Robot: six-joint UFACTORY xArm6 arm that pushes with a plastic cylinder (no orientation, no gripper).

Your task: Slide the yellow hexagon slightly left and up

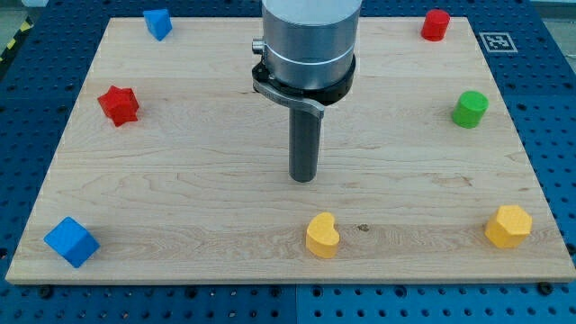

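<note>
My tip (304,177) stands mid-board with open wood all round it. The yellow heart (323,236) sits just below it, towards the view's bottom. Between the heart and the yellow hexagon (508,226) the board (198,180) lies bare; above the hexagon, the green block (469,108) stands well apart.

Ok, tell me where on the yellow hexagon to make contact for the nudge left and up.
With no hand, it's a push, not a grip. The yellow hexagon sits flat at the board's lower right corner; my tip is far to its left, near the yellow heart. I'd probably circle round and press its lower-right face, pushing toward the view's upper left.
</note>
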